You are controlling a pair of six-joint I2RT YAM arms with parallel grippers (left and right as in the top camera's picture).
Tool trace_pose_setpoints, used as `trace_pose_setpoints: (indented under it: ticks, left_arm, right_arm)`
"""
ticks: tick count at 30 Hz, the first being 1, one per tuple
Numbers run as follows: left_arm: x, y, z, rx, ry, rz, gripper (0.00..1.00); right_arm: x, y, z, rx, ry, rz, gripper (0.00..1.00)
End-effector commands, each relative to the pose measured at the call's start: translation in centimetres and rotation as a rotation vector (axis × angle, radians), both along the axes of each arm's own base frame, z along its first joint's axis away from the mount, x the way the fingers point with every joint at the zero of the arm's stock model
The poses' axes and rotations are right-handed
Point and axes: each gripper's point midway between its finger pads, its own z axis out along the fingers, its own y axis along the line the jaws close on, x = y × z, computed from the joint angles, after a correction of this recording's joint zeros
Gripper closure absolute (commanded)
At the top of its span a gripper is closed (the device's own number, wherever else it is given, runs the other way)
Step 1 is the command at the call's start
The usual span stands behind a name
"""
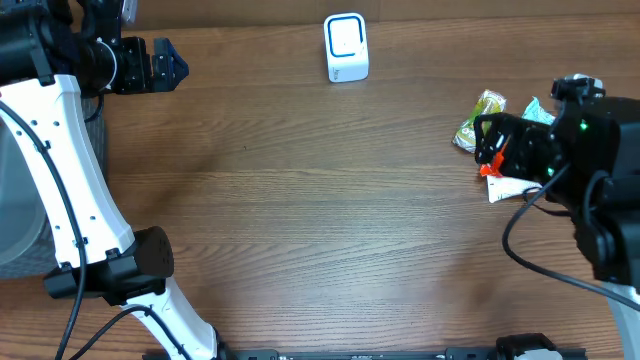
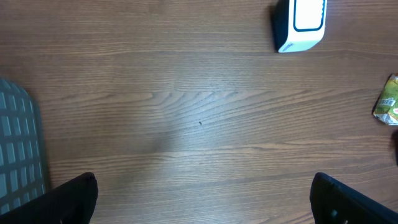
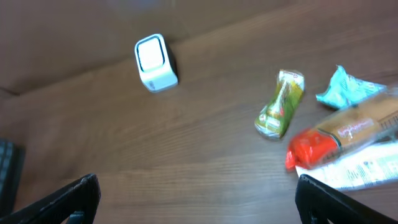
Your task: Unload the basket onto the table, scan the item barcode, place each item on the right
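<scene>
Left hand [image 2: 205, 196] and right hand [image 3: 199, 199] gape wide, empty; packets [image 3: 281, 102] lie loose on the table [image 1: 330, 220], outside the grey basket [image 2: 18, 149].

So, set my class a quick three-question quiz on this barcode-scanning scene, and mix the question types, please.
1. True or false: the white scanner stands apart from the green packet.
2. The orange packet lies on the robot's: A left, B right, C dead centre.
3. What does the right tool hold?
Key: 1 true; 2 B; 3 nothing, it is open.
</scene>
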Motion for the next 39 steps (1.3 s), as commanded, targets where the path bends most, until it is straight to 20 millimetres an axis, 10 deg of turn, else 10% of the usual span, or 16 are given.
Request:
trace_pose_setpoints:
  ticks: [1, 12, 28, 39]
  left_arm:
    - [0.3, -0.5, -0.3, -0.012, 0.006, -0.017, 0.0]
    - [0.3, -0.5, -0.3, -0.012, 0.005, -0.017, 0.0]
    - [0.3, -0.5, -0.3, -0.012, 0.005, -0.017, 0.0]
    - [0.3, -0.5, -0.3, -0.012, 0.005, -0.017, 0.0]
  right_arm:
    - [1.0, -0.4, -1.6, -0.025, -0.019, -0.02, 0.0]
    - [4.0, -0.1, -5.6, -0.012, -0.3, -0.015, 0.0]
    - [-2.1, -1.7, -13.0, 0.016, -0.564, -0.049, 0.0]
    - [-3.9, -2.1, -14.0, 0.018, -0.643, -0.067, 0.0]
